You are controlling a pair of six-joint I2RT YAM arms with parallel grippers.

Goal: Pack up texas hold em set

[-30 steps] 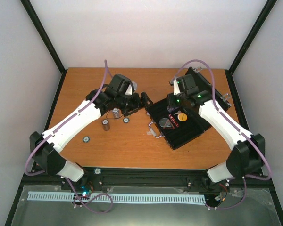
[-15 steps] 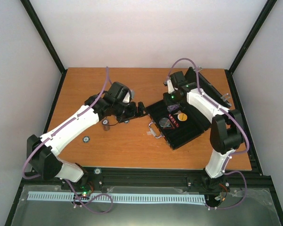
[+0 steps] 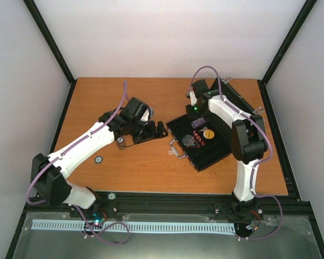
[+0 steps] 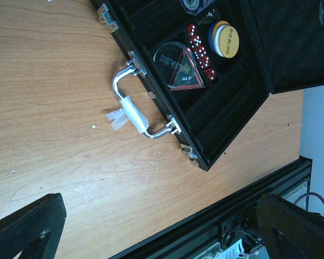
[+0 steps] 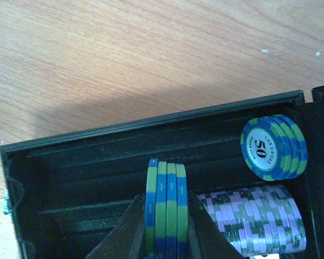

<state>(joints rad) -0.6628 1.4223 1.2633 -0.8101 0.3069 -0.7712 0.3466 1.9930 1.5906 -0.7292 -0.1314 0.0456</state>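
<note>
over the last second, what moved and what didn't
The right gripper, shut on a blue-green chip stack, moved toward the far left corner of the case as its arm folded in. The left gripper, open and empty, drew back toward the near edge. The case, the loose chip stack and the small disc outside it stayed put.

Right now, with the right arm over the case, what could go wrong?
1. The blue-green chips stand on edge, pinched in the right jaws; released too high, they could topple or fan instead of seating in the case slot.
2. Lowering off-line could bump the lilac stack close beside them.
</note>
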